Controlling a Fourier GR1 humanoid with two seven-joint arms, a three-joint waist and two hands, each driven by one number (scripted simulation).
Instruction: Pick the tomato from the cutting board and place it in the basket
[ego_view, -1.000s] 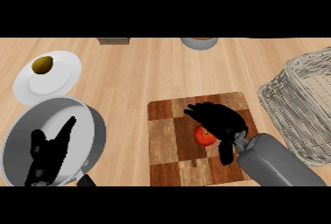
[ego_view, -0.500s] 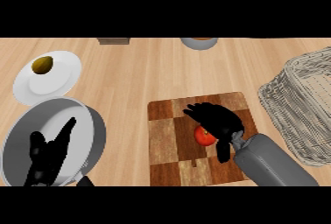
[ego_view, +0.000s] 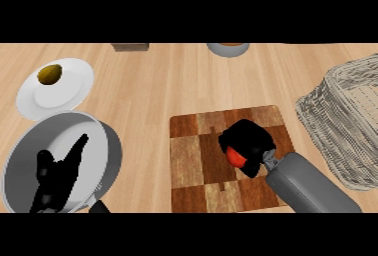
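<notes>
On the checkered wooden cutting board (ego_view: 199, 165) lies a red tomato (ego_view: 235, 157), mostly covered by my right hand (ego_view: 246, 139). The hand's fingers and thumb are curled round the tomato; only its left side shows. The wicker basket (ego_view: 347, 120) stands at the right edge, a short way right of the board. My left hand (ego_view: 57, 172) is at the lower left over a grey pan, its fingers straight and pointing up.
A grey pan (ego_view: 103, 150) sits at the lower left. Behind it is a white plate (ego_view: 66, 97) carrying a brownish-green round item (ego_view: 49, 73). At the far edge are a grey bowl (ego_view: 227, 49) and a dark block (ego_view: 130, 47).
My right hand's fingers have curled in from spread to closed round the tomato. The left hand has barely moved.
</notes>
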